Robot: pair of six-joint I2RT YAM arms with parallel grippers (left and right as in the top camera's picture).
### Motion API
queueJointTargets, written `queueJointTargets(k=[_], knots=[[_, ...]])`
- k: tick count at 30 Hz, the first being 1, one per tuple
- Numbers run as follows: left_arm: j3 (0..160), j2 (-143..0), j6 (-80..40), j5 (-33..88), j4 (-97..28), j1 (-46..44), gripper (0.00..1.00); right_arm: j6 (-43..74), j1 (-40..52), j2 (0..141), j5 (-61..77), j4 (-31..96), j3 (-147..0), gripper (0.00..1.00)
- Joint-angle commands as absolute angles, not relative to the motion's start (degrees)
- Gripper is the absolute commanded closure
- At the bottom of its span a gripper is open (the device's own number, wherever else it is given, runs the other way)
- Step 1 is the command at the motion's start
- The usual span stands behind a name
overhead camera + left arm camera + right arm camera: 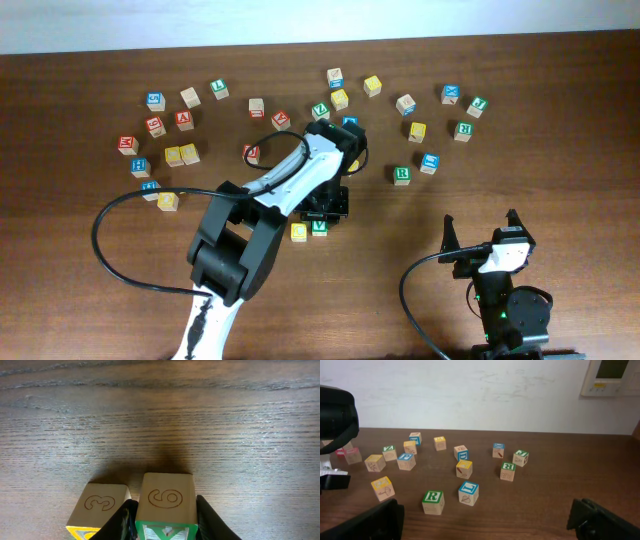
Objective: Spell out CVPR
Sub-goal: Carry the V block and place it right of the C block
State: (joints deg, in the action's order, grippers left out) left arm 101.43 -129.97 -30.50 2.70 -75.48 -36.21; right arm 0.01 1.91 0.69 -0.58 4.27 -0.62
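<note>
My left gripper (318,226) is shut on a green V block (319,227) that sits on the table right of a yellow block (298,232). In the left wrist view the green block (166,505) sits between my fingers, its far face marked 6, touching or nearly touching the yellow block (99,509) marked 3. A green R block (401,175) lies to the right; it also shows in the right wrist view (433,502). My right gripper (481,232) is open and empty near the front right edge.
Several letter blocks are scattered across the far half of the table, such as a blue block (429,162), a yellow block (416,131) and a red block (127,144). The left arm's black cable (110,215) loops over the left front.
</note>
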Motion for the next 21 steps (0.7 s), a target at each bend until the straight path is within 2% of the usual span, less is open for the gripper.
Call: queueJointTargets(k=[1, 6, 21], knots=[[103.0, -130.2, -30.8, 2.2, -76.0, -36.1, 0.72, 0.2, 2.2, 0.3, -0.7, 4.7, -0.3, 0.02], [104.7, -130.2, -30.8, 2.2, -79.8, -36.1, 0.75, 0.2, 2.2, 0.3, -0.7, 4.7, -0.3, 0.02], [104.7, -130.4, -33.0, 5.3, -78.6, -37.3, 0.73, 0.2, 2.2, 0.3, -0.7, 4.7, -0.3, 0.02]])
